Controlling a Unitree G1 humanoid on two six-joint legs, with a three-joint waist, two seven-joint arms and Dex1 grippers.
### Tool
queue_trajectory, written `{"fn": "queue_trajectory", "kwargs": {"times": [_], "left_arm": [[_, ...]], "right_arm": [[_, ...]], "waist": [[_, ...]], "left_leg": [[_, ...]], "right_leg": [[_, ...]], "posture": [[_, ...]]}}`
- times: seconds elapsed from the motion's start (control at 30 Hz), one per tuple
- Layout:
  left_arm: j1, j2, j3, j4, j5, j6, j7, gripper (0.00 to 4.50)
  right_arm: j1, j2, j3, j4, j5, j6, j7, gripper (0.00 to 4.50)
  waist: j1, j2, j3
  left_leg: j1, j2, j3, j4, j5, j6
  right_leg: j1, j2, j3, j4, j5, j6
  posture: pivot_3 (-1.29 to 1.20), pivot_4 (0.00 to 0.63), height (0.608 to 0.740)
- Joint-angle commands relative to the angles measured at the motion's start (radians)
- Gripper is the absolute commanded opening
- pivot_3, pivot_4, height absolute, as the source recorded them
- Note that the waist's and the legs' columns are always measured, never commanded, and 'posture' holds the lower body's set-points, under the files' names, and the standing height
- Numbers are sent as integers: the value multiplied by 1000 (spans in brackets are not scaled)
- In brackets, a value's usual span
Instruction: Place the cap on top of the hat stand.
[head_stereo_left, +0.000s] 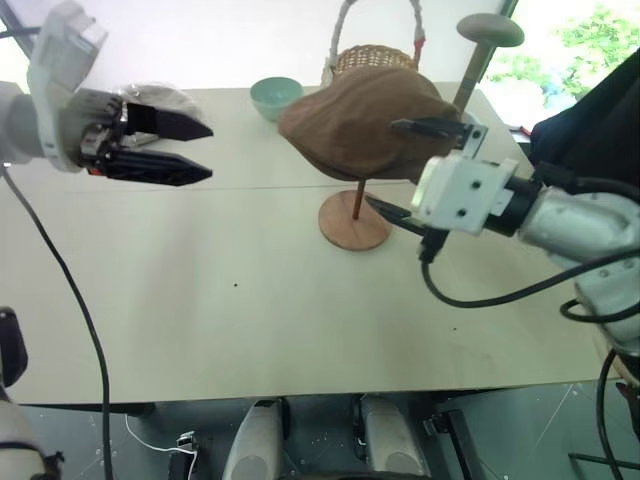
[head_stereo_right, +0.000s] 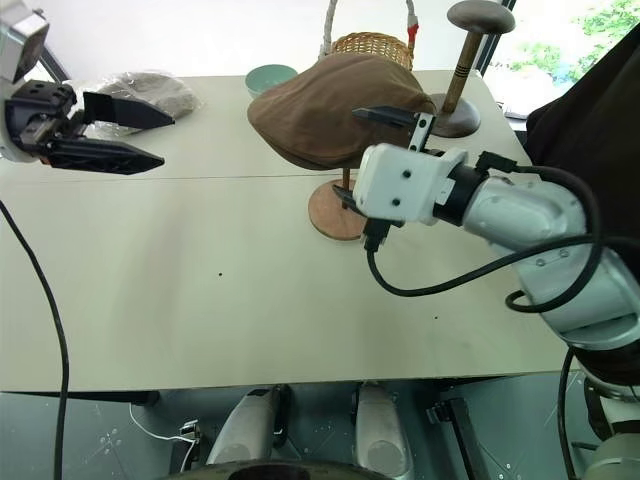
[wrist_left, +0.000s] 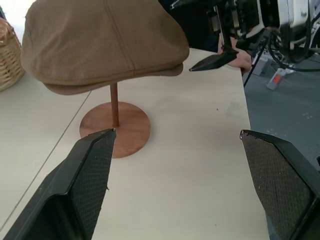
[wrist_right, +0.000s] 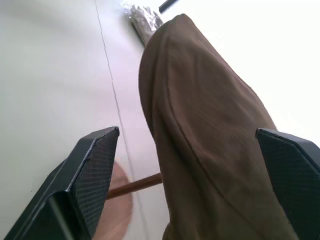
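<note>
Beige worktop (head_stereo_left: 200, 300), brown cap on the wooden hat stand

Brown flat cap (head_stereo_left: 360, 125) sits draped over the hat stand (head_stereo_left: 354, 222) mid-worktop, hiding its top. Right gripper (head_stereo_left: 405, 170), fingers spread, has one finger above the cap's edge and one below beside the rod, none pinching. Left gripper (head_stereo_left: 195, 152), fingers spread and empty, hangs well apart.

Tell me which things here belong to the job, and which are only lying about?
For the job: cap, hat stand.

Lying about: green bowl, wicker basket, grey stand, bagged bundle.
</note>
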Motion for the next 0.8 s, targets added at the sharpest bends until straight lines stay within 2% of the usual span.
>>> {"fn": "queue_trajectory", "kwargs": {"times": [0.03, 0.2, 0.33, 0.47, 0.73, 0.8], "left_arm": [[-55, -10, -7, 27, 31, -21, -21, 4162], [-97, -40, -19, 67, 62, -23, -30, 4162], [-96, -57, -35, 83, 125, -110, -37, 4162], [-120, -70, -30, 117, 135, -95, -39, 4162], [-108, -73, -6, 94, 115, -73, -47, 4162], [-99, -73, 2, 82, 108, -68, -43, 4199]], "right_arm": [[24, 52, 9, 23, -131, -111, -46, 4500], [19, 154, 75, 92, -328, -244, -118, 4500], [1, 232, 93, 161, -435, -321, -156, 4500], [-77, 341, 138, 302, -593, -361, -257, 4500], [-93, 462, 136, 367, -715, -371, -330, 4500], [-77, 469, 137, 348, -719, -389, -322, 3932]], "waist": [[0, 0, 0], [-2, -1, 0], [-2, -1, 0], [-5, -1, 0], [-2, -1, 0], [-3, -1, 0]], "left_leg": [[0, 0, 0, 0, 0, 0], [0, 0, 0, 0, 0, 0], [0, 0, -1, -1, 0, 0], [0, 0, -1, 0, 0, 0], [0, 0, -1, -1, 0, 0], [0, 0, -1, 0, 0, 0]], "right_leg": [[0, 0, 0, 0, 0, 0], [0, 0, 0, 1, 0, 0], [0, 1, 0, 1, 0, 0], [0, 1, 0, 1, 0, 0], [0, 1, 0, 2, 2, 3], [0, 1, 0, 2, 1, 2]], "posture": [[0, 150, 740], [0, 150, 740], [0, 150, 740], [0, 150, 740], [0, 150, 740], [0, 150, 740]]}}
